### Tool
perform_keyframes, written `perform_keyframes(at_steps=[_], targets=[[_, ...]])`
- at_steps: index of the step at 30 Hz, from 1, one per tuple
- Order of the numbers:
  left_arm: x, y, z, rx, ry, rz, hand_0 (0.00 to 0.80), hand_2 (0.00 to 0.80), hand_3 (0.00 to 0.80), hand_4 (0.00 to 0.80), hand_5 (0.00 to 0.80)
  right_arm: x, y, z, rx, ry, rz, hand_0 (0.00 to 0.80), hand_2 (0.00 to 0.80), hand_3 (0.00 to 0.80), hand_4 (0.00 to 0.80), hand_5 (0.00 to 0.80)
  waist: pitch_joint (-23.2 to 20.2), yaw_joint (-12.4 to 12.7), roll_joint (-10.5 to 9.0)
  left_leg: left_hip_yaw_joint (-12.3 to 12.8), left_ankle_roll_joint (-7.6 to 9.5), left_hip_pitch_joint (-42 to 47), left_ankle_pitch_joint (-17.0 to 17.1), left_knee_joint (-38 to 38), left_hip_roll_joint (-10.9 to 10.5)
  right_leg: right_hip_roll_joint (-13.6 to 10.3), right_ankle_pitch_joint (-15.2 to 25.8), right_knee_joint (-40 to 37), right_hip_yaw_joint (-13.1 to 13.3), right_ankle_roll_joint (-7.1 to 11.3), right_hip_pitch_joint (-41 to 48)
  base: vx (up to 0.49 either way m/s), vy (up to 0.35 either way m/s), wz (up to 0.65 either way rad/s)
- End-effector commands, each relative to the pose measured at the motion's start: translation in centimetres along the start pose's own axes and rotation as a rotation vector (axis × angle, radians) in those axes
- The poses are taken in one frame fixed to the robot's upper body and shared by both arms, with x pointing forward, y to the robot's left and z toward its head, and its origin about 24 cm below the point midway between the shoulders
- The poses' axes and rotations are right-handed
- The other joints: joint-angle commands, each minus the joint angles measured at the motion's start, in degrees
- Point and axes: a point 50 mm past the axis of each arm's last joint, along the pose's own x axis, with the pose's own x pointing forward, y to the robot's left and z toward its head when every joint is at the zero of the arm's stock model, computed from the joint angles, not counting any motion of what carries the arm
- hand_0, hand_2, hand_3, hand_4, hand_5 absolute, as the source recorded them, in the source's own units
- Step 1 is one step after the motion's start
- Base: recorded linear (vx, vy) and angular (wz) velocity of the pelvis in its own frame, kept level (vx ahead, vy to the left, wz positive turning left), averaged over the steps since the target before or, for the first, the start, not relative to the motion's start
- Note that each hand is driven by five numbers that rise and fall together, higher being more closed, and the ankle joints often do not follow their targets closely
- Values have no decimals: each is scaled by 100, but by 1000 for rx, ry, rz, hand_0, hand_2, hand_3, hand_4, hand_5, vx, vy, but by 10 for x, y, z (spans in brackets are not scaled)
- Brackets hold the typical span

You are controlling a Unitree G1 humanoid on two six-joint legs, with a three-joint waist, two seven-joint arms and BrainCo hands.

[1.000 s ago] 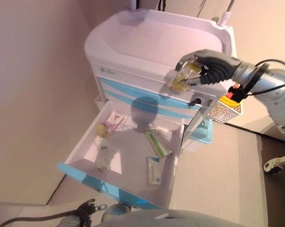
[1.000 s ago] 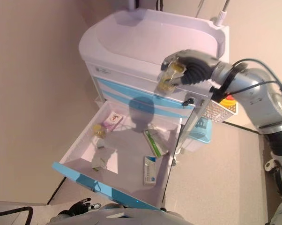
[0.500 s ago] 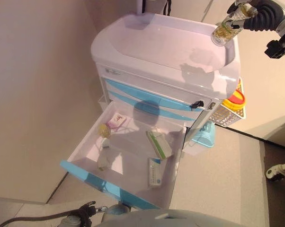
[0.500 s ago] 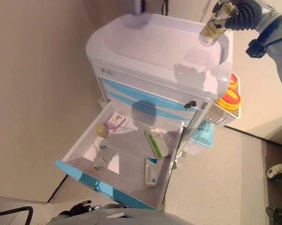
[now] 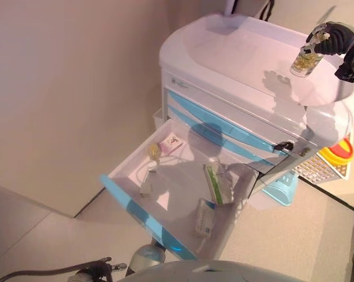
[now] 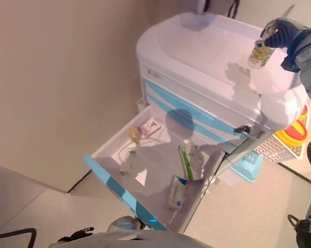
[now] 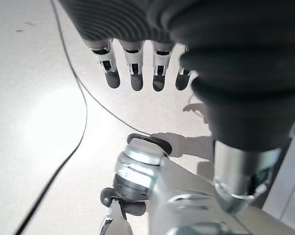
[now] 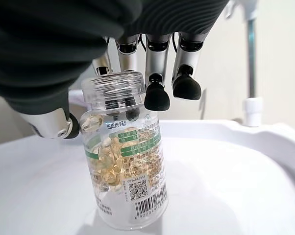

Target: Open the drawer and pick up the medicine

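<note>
My right hand (image 5: 334, 37) is shut on a clear medicine bottle (image 5: 305, 60) of yellow capsules and pinches it by the cap. It holds the bottle upright at the right side of the white cart's top (image 5: 241, 53). In the right wrist view the bottle (image 8: 125, 156) stands on or just above that surface, with the hand (image 8: 64, 44) over it. The cart's lower drawer (image 5: 143, 216) with a light blue front is pulled wide open. My left hand (image 7: 137, 29) hangs open over the floor, away from the cart.
In the drawer lie a pink box (image 5: 172, 143), a green-white box (image 5: 218, 183), a blue-white box (image 5: 204, 216) and small items. A white basket (image 5: 327, 167) with a yellow and red thing hangs on the cart's right side. A wall stands to the left.
My right hand has carried the bottle from in front of the drawers up over the cart top. The camera has shifted too.
</note>
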Motion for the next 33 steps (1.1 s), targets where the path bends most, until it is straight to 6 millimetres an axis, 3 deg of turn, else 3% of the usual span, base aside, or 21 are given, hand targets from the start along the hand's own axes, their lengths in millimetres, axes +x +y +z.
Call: perform_keyframes(at_steps=[1, 13, 27, 28, 31, 32, 33], targets=[[-6, 25, -1, 17, -7, 53, 0, 0, 0, 0, 0, -3, -38, 10, -72, 6, -106, 800, 800, 800, 800, 800, 19, 180, -307, 36, 237, 64, -731, 262, -279, -311, 401, 188, 468, 341, -315, 25, -18, 23], [-8, 28, 0, 50, -22, 52, 0, 0, 0, 0, 0, 0, -8, -10, -92, 59, 5, 800, 800, 800, 800, 800, 33, 278, -321, -44, 226, 168, -653, 56, -243, -297, 403, 132, 413, 405, -253, 36, 1, 9], [-9, 25, -3, 78, -14, 32, 0, 0, 0, 0, 0, 0, 26, -11, -103, 12, 57, 800, 800, 800, 800, 800, -52, 148, -229, 73, 212, 332, -676, 6, -204, -294, 392, 130, 529, 446, -175, 6, 2, 0], [-9, 25, -3, 80, -14, 31, 0, 0, 0, 0, 0, 0, 29, -11, -105, 7, 65, 753, 753, 753, 753, 753, -51, 139, -222, 82, 212, 340, -678, 5, -203, -296, 391, 130, 534, 448, -170, 0, 0, 0], [-8, 24, -4, 84, -10, 28, 0, 0, 0, 0, 0, 0, 35, -9, -106, -9, 83, 411, 411, 411, 411, 411, -72, 97, -204, 117, 214, 376, -686, -5, -198, -296, 394, 123, 573, 453, -151, 0, 0, 0], [-8, 24, -3, 85, -11, 26, 0, 0, 0, 0, 0, 0, 38, -8, -102, -15, 89, 160, 160, 160, 160, 160, -81, 82, -193, 131, 213, 385, -686, -10, -197, -297, 396, 116, 580, 456, -145, -10, -4, -4], [-8, 23, -3, 83, -12, 25, 0, 0, 0, 0, 0, 0, 40, -8, -100, -20, 93, 0, 0, 0, 0, 0, -93, 68, -184, 143, 212, 390, -689, -10, -199, -298, 398, 106, 592, 457, -141, -10, 0, -5]])
